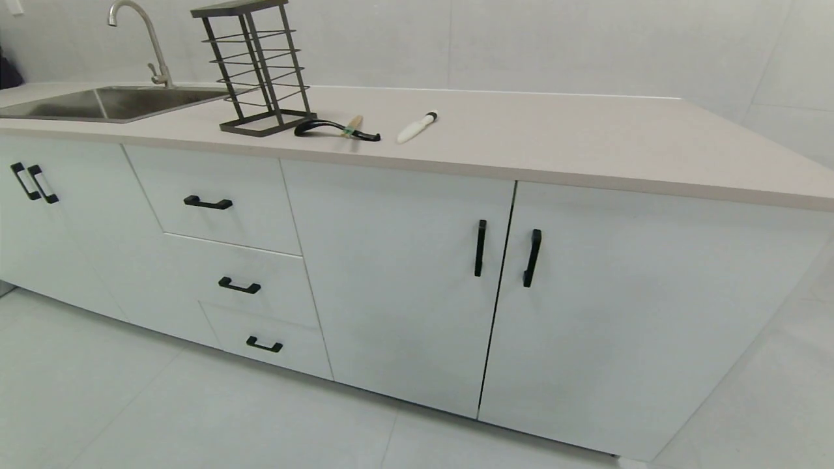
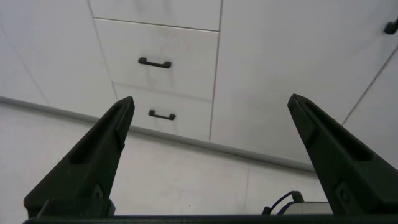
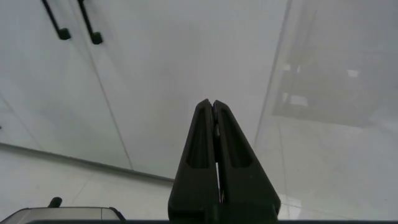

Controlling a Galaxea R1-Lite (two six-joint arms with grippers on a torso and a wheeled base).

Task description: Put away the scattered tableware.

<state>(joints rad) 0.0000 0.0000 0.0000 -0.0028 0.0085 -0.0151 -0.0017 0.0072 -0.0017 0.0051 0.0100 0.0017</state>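
Note:
On the beige countertop lie a black ladle, a wooden-handled utensil crossing it, and a white utensil with a black tip. A black wire rack stands just left of them. My left gripper is open with nothing between its fingers, low in front of the white drawers. My right gripper is shut on nothing, facing the white cabinet doors near the floor.
A steel sink with a tap sits at the counter's left end. Below are three drawers with black handles and double doors. Grey floor tiles spread in front of the cabinets.

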